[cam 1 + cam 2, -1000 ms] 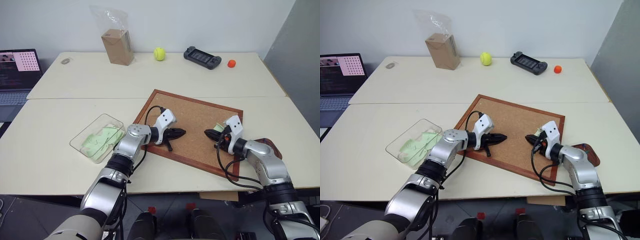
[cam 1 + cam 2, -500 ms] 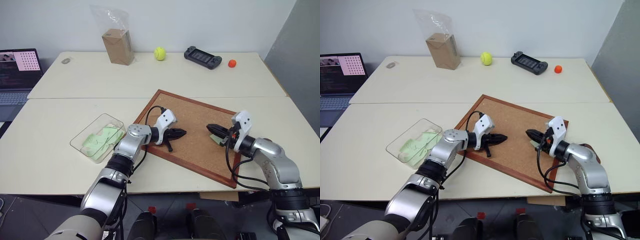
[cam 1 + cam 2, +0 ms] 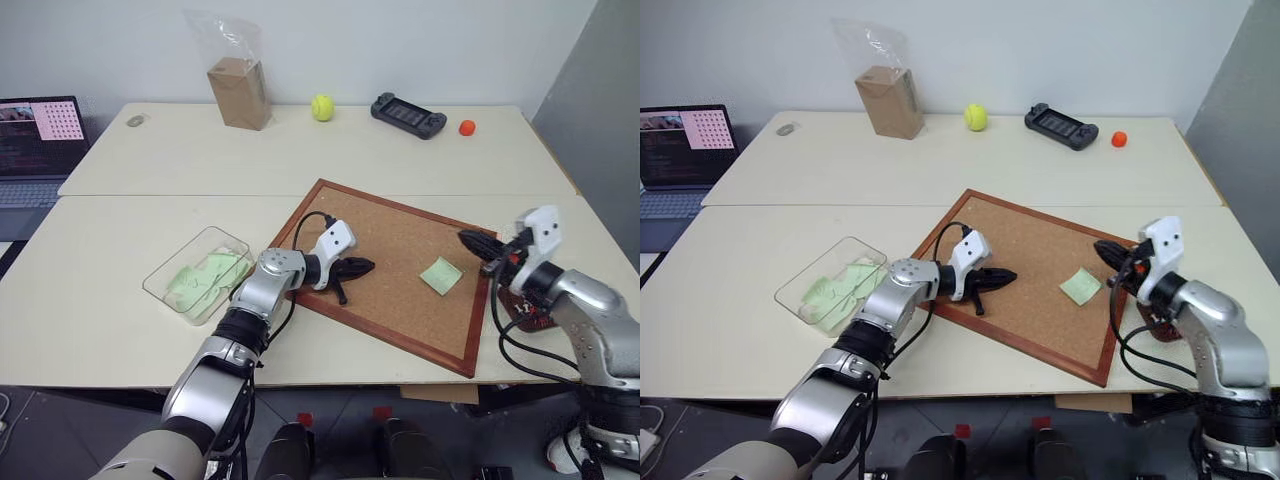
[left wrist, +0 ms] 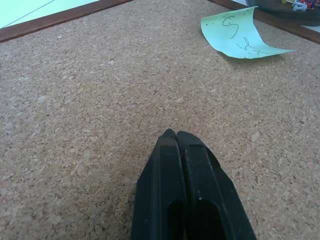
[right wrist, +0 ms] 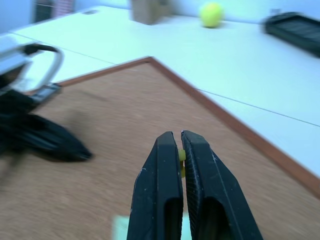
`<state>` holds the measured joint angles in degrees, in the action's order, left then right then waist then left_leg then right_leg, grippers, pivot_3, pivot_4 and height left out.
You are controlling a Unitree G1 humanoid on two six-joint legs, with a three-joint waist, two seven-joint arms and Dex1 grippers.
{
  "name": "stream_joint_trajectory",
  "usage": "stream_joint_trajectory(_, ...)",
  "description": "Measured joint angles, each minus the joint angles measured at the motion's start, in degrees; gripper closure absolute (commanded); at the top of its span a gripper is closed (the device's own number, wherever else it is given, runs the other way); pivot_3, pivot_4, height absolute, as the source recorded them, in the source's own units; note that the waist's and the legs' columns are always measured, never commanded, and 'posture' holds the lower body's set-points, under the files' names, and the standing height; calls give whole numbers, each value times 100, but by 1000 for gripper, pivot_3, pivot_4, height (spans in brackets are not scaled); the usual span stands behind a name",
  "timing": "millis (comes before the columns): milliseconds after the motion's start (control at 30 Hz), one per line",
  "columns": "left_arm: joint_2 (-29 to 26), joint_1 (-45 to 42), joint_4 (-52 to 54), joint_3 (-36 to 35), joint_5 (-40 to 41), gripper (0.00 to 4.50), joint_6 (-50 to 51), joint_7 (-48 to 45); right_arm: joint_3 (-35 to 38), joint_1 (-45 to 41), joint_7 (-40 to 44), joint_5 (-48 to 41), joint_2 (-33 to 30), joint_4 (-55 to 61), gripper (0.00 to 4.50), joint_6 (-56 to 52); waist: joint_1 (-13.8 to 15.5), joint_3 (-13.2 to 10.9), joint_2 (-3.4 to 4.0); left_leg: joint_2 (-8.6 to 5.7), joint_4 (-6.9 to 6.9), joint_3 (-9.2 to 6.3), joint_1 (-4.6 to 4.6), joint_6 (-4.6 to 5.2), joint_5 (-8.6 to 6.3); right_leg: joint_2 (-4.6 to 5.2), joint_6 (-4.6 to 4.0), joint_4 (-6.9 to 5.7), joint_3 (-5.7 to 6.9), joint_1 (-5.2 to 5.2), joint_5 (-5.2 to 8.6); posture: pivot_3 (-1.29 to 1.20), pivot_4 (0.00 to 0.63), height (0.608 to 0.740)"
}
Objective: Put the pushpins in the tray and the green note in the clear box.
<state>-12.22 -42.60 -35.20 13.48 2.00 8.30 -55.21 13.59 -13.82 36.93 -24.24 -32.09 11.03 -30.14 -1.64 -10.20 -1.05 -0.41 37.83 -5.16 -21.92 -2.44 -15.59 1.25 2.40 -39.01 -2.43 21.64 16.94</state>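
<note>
From the head camera, the corkboard point(image 3: 392, 268) lies turned at an angle on the pale worktop point(image 3: 120, 300). The green note point(image 3: 441, 275) rests flat on the cork near the board's right edge. The left gripper point(image 3: 358, 267) sits low over the board's left half, its black fingers pressed together with nothing between them. The right gripper point(image 3: 470, 240) is raised above the board's right edge, pointing toward the middle, its fingers pinched nearly together. The tray point(image 3: 527, 316) lies on the worktop just beside that right edge, mostly hidden under the right arm. The clear box point(image 3: 197, 273) stands to the left of the board, apart from it, with pale green papers already inside. Along the far side of the worktop are a cardboard box in a clear bag point(image 3: 238, 90), a tennis ball point(image 3: 322, 107), a game controller point(image 3: 406, 113) and a small orange ball point(image 3: 466, 127); a laptop point(image 3: 38, 135) sits at the far left.

In the left wrist view, the closed fingers point(image 4: 167, 190) lie close over bare cork, and the green note point(image 4: 237, 36) with dark scribbles shows farther along, one edge curling up off the board.

In the right wrist view, the two fingers point(image 5: 159, 195) pinch a small yellowish pushpin point(image 5: 182, 156) near their tips. The picture is blurred; the left gripper point(image 5: 47, 140) shows as a dark shape on the cork.
</note>
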Motion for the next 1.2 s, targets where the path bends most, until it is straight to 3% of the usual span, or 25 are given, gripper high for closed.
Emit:
stream_joint_trajectory(300,27,-31,-188,16,-19,4500,-135,106,1058,1117,-647,-56,-273,552,4439,-678,0,5,9,-1,2,1,20,0,0,-1,5,0,-1,-25,-1,0,150,740)
stream_joint_trajectory(867,32,-156,-445,10,-19,4500,-261,68,1283,1413,-1336,-208,-49,332,4439,-1299,-2,9,14,-3,3,9,23,3,2,-5,10,1,-6,-26,-1,0,150,740)
stream_joint_trajectory(1200,31,-153,-427,10,-18,4500,-249,65,1280,1311,-1353,-181,-48,193,2425,-1285,-2,8,14,-3,3,8,23,3,2,-6,14,2,-5,-26,1,0,150,740)
